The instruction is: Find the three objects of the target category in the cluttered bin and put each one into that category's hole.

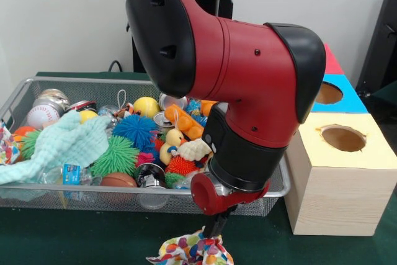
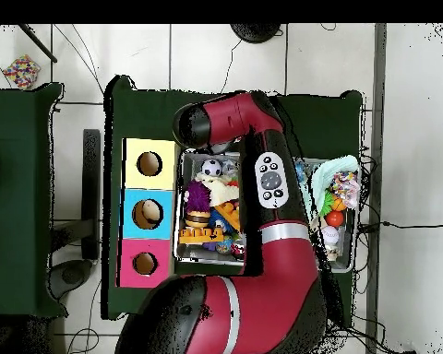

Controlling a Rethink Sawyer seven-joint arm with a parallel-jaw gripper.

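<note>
Hand (image 1: pixel 214 233): clamped on a multicoloured patterned cloth (image 1: pixel 192 251), resting just outside the wire bin (image 1: pixel 18 94) on the green tabletop (image 1: pixel 74 237), apparently lifted out for sorting; yellow-topped hole box (image 1: pixel 343 138) nearby.

A wire mesh bin (image 1: pixel 37 85) sits on the green bench (image 1: pixel 74 240), crammed with toys, balls, cans and cloths. A multicoloured dotted cloth (image 1: pixel 189 249) lies crumpled just outside the bin's near rim, on the bench. Beside the bin stands a box (image 1: pixel 329 200) with three round holes in yellow (image 2: pixel 149 163), blue (image 2: pixel 148 214) and pink (image 2: pixel 145 264) tops.
</note>
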